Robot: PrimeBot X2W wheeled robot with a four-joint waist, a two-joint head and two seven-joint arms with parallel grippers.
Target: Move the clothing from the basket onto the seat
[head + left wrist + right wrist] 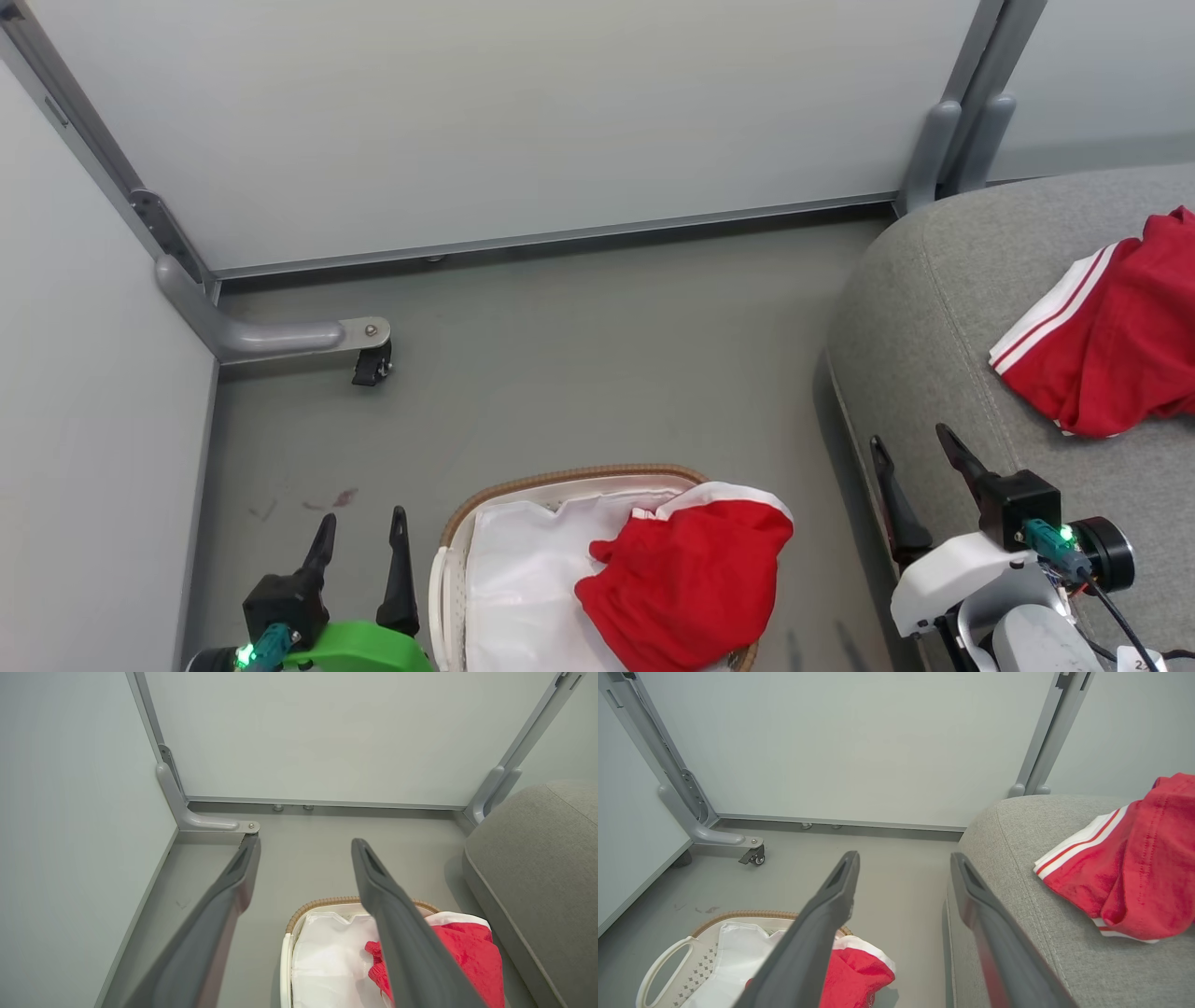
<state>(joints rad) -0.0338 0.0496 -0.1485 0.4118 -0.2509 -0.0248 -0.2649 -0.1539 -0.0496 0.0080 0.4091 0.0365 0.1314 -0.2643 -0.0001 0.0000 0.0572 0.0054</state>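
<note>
Grey floor (560, 355) enclosed by pale partitions (523, 121). Left tool (363, 515): fingers spread wide, empty, beside the basket (560, 478), where one red garment (691, 579) overhangs the right rim. Right tool (909, 437): fingers spread wide, empty, at the seat (934, 308), which bears a striped red garment (1111, 345). Likely step: second pickup; next, lower a tool onto the basket's garment and close.

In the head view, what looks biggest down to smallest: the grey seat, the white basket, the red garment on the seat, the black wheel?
1. grey seat
2. white basket
3. red garment on the seat
4. black wheel
The first three run off the picture's edge, so this ranks visible parts only.
</note>
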